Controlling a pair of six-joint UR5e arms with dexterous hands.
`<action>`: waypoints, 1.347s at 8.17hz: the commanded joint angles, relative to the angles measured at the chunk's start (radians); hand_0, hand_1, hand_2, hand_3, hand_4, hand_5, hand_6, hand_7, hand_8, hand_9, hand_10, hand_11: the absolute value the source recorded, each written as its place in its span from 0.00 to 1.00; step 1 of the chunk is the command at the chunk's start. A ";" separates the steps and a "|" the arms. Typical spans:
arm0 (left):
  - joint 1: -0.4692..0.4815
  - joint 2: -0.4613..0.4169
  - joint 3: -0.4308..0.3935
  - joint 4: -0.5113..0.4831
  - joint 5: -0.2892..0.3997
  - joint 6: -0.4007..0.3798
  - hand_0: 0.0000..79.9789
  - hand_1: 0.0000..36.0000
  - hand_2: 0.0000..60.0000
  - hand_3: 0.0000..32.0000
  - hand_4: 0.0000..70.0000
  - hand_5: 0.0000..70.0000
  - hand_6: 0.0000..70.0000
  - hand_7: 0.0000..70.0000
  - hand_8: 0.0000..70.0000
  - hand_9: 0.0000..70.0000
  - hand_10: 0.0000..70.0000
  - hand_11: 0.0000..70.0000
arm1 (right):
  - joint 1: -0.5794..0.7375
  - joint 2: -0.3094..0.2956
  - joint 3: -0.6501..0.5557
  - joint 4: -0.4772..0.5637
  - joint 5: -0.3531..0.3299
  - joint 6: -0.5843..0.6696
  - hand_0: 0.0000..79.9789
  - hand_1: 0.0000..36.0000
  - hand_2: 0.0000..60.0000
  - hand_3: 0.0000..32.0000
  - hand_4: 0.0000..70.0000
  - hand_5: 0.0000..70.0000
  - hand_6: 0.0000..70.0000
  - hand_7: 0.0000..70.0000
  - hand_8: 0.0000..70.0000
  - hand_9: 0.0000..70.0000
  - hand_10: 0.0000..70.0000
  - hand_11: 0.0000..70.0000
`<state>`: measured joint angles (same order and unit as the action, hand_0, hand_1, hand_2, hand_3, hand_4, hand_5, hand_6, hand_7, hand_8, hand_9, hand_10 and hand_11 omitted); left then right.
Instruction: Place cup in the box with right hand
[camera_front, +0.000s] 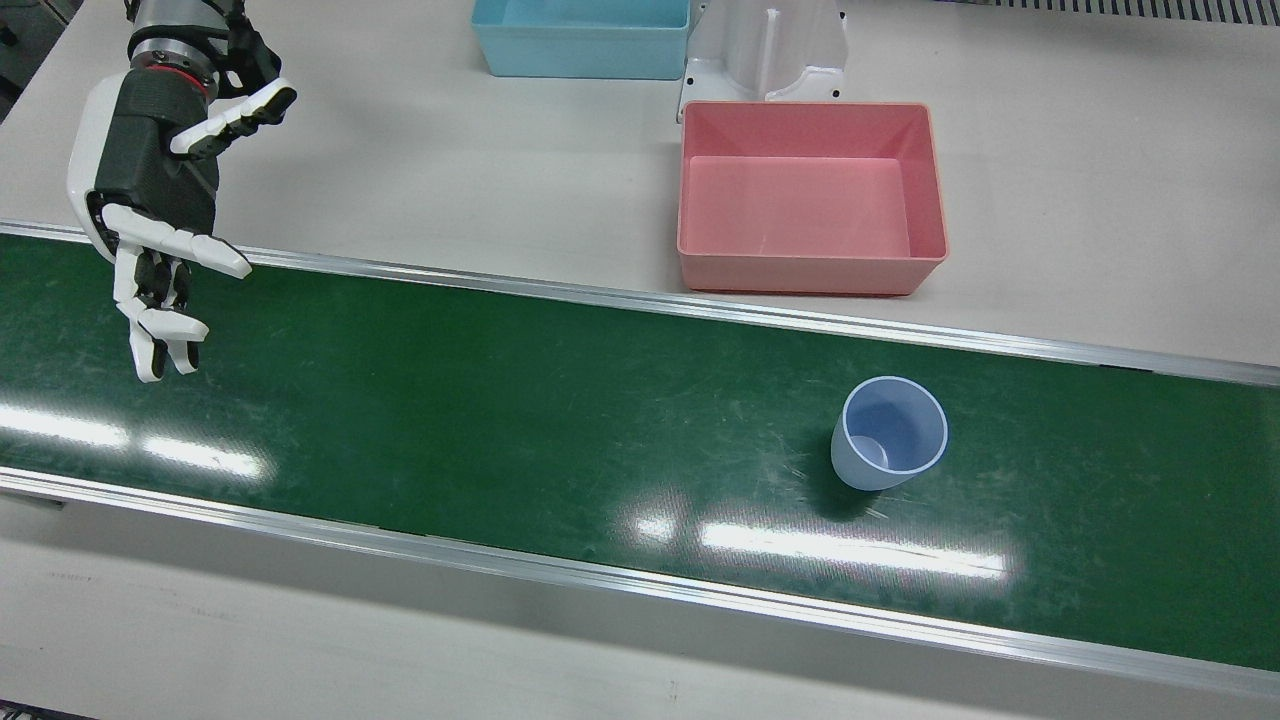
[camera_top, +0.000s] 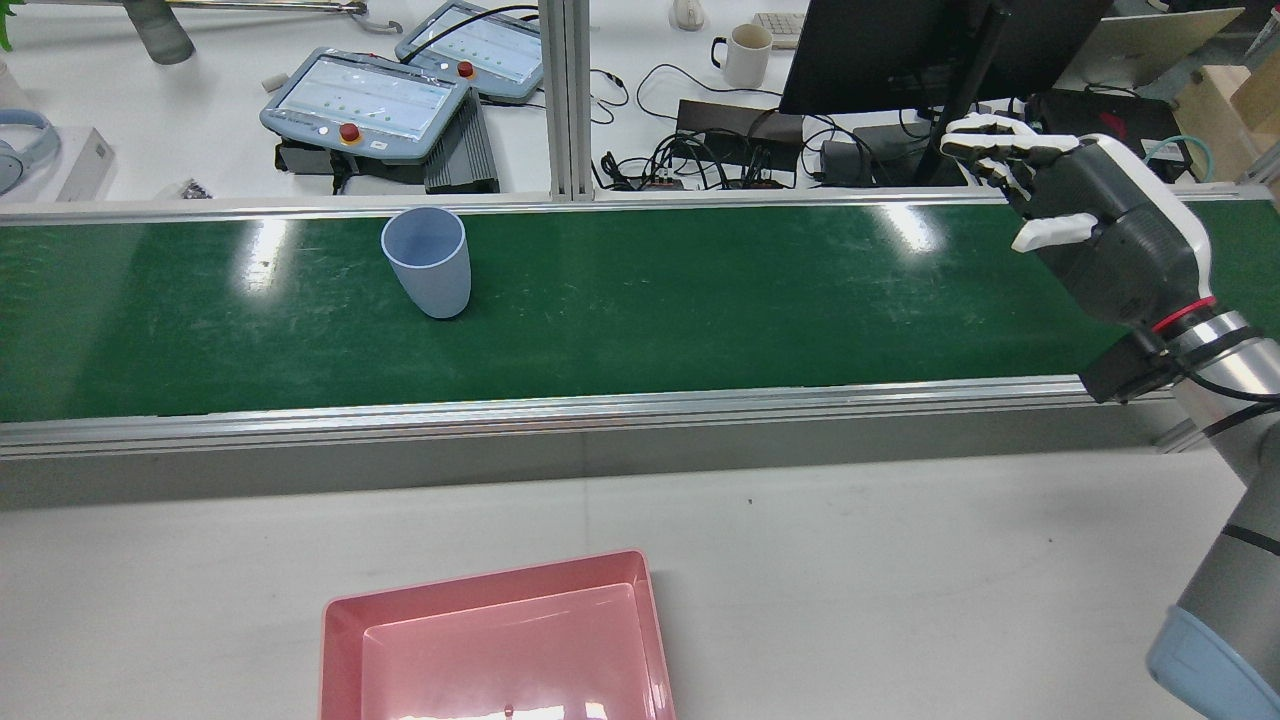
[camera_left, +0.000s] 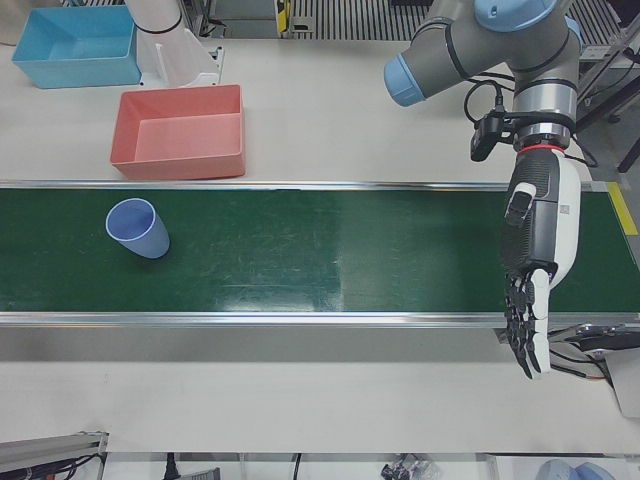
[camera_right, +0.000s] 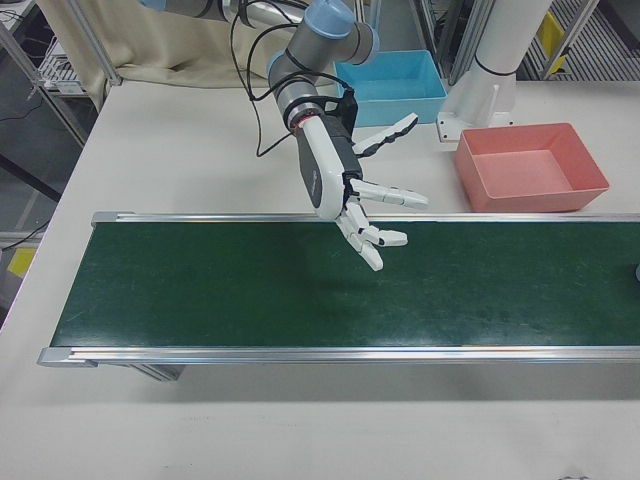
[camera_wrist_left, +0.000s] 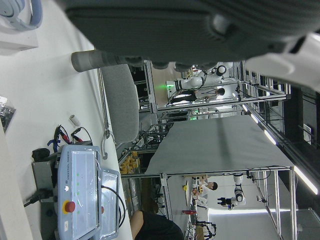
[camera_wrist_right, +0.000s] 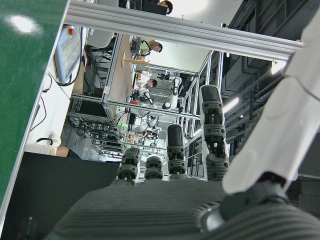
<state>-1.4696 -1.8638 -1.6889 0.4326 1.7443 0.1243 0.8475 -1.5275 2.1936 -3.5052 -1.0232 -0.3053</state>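
Note:
A pale blue cup stands upright and alone on the green belt. The empty pink box sits on the white table beside the belt, close to the cup. My right hand hovers open over the belt's other end, fingers spread, far from the cup. My left hand hangs open over the belt far on the cup's other side, fingers straight and pointing at the front rail.
A blue box and a white arm pedestal stand behind the pink box. Metal rails edge the belt on both sides. Beyond the belt, the rear view shows teach pendants, cables and a monitor.

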 joint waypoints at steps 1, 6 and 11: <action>0.000 0.000 0.000 0.000 0.000 0.000 0.00 0.00 0.00 0.00 0.00 0.00 0.00 0.00 0.00 0.00 0.00 0.00 | 0.002 0.000 0.000 0.000 0.000 0.000 0.62 0.11 0.00 0.00 0.52 0.05 0.11 0.55 0.05 0.15 0.12 0.19; 0.000 0.000 0.000 0.000 0.000 0.000 0.00 0.00 0.00 0.00 0.00 0.00 0.00 0.00 0.00 0.00 0.00 0.00 | 0.002 0.000 0.002 0.000 0.000 0.000 0.62 0.12 0.00 0.00 0.52 0.05 0.12 0.56 0.05 0.15 0.13 0.20; 0.000 0.000 0.000 0.000 0.000 0.000 0.00 0.00 0.00 0.00 0.00 0.00 0.00 0.00 0.00 0.00 0.00 0.00 | 0.002 0.000 0.002 0.000 0.000 0.000 0.62 0.12 0.00 0.00 0.52 0.05 0.12 0.56 0.05 0.15 0.13 0.20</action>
<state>-1.4696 -1.8638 -1.6889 0.4326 1.7446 0.1243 0.8493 -1.5278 2.1947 -3.5051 -1.0232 -0.3052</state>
